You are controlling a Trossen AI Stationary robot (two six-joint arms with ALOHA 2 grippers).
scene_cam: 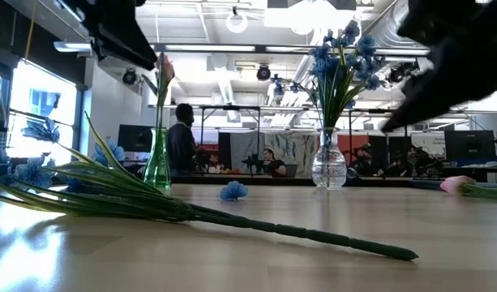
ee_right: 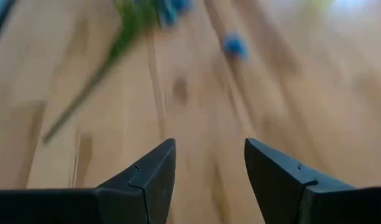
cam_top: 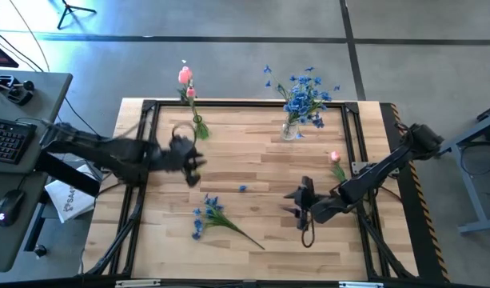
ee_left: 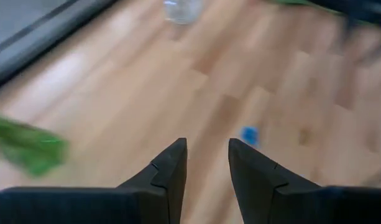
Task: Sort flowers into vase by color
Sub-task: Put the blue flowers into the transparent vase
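- The left hand (cam_top: 198, 164) hovered above the table (cam_top: 260, 232), fingers (ee_left: 171, 168) parted with nothing between them.
- The right hand (cam_top: 296, 203) hovered over the table's near-right area, fingers (ee_right: 154, 168) spread apart and holding nothing.
- A blue spray (cam_top: 213, 216) lay flat on the table, just below and in front of the left hand, and well to the side of the right hand, stem pointing toward it.
- A loose blue blossom (cam_top: 242, 188) lay between the two hands, detached from any stem.
- A pink tulip (cam_top: 336, 159) lay on the table behind the right hand, near the table edge.
- The green vase (cam_top: 199, 128), holding pink tulips, stood just beyond the left hand; the clear vase (cam_top: 290, 130), holding blue flowers, stood well beyond the right hand.
- Risk: the left arm stood close to the green vase; a sideways swing could tip it.
- Risk: a grasp on the blossom end of the spray rather than its stem could shed more blossoms.
- Risk: both hands descending on the same spray could collide.
- Risk: the thin flat stem could slip from a shallow pinch.
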